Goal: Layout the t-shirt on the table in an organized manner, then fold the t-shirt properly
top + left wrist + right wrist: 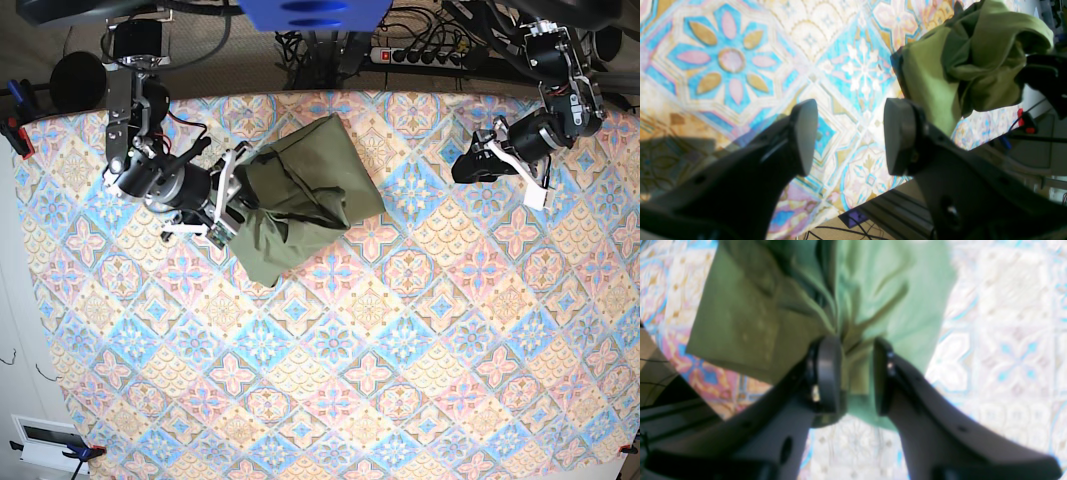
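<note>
T-shirt [300, 195], bunched at upper left of the base view on the tabletop [400, 380]. Right gripper [857, 373] is part open above a gathered fold, presumably to drag the cloth flat. Left gripper [850, 136], upper right, hangs open and empty, apart from the garment. Sleeves and collar are buried in folds.

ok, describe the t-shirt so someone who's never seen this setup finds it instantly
Start from the table, covered edge to edge in pastel diamond tiles. In the base view, go to its upper left part, where the right gripper sits at a crumpled heap. That heap is the t-shirt: plain olive green, wrinkled, the only unpatterned cloth there.
</note>
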`<state>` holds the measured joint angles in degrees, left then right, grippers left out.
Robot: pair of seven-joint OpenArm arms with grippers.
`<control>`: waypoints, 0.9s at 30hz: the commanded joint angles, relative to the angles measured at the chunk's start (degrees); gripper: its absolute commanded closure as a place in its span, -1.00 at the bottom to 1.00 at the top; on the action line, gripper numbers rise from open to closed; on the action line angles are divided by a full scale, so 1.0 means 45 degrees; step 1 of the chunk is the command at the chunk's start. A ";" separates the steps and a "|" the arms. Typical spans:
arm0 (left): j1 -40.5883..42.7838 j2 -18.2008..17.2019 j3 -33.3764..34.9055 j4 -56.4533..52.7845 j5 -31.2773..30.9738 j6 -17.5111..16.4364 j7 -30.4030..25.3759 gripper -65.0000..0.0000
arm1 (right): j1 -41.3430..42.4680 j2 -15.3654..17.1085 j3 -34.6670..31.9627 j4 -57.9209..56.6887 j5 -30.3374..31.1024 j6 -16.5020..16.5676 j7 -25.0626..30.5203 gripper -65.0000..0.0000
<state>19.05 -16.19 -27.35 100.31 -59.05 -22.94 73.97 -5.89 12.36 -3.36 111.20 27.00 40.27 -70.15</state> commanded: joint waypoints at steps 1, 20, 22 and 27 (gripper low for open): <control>-0.0042 -0.0164 -0.0046 0.0185 -0.0270 -0.0070 -0.0156 0.02 | 0.0459 0.0115 0.0189 0.0071 0.0085 -0.0060 0.0419 0.57; -0.0042 -0.0164 -0.0046 0.0185 -0.0270 -0.0070 -0.0156 0.02 | 0.2256 0.0018 -0.0593 -0.2449 0.0065 -0.0060 0.0986 0.61; -0.0042 -0.0164 -0.0046 0.0185 -0.0270 -0.0070 -0.0156 0.02 | 0.2256 -0.0080 -0.1179 -0.2449 0.0065 -0.0060 0.0986 0.61; -0.0042 -0.0164 -0.0046 0.0185 -0.0270 -0.0070 -0.0156 0.02 | 0.2237 -0.0588 -0.2644 -0.2469 0.0065 -0.0060 0.0986 0.61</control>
<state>19.05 -16.19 -27.31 100.31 -59.09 -22.96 73.95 3.14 9.32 -15.81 99.04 26.59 39.88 -66.70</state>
